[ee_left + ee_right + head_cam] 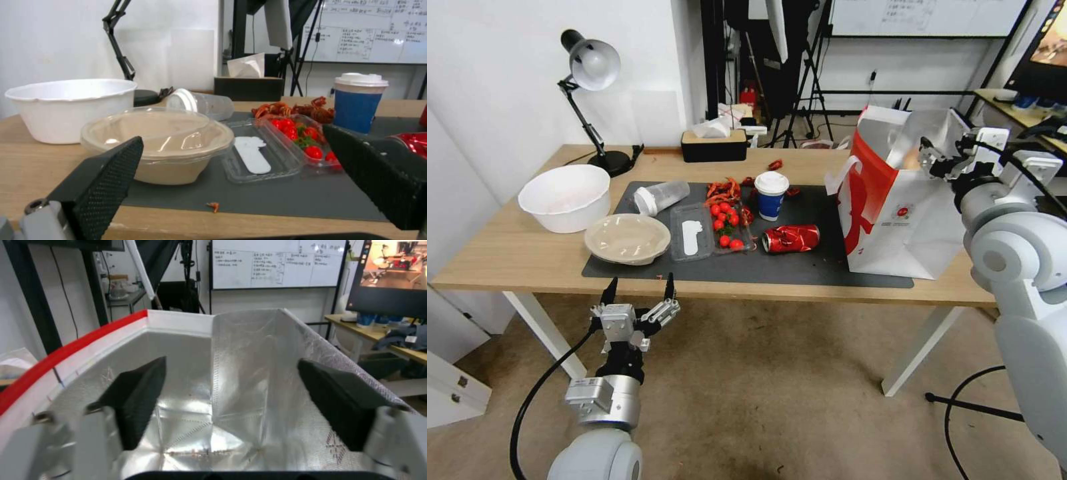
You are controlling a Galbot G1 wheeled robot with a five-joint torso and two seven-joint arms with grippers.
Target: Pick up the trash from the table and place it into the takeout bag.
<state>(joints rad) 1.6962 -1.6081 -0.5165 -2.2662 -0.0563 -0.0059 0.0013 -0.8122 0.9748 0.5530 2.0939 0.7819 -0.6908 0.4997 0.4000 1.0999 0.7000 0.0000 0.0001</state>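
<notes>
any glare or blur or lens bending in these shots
Head view: wide-angle bending, the table edge and the wall lines curve. Left wrist view: the left gripper fingers loom soft up close, while the blue paper cup is sharper. Right wrist view: bright glare off the takeout bag foil lining, and the near fingers are blurred.

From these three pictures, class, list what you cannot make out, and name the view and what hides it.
- Floor of the white-and-red foil-lined takeout bag, right wrist view: its near part is hidden behind the right gripper.
- Crushed red can, left wrist view: mostly behind a left gripper finger.
- Whiteboard writing, left wrist view: too small.
</notes>
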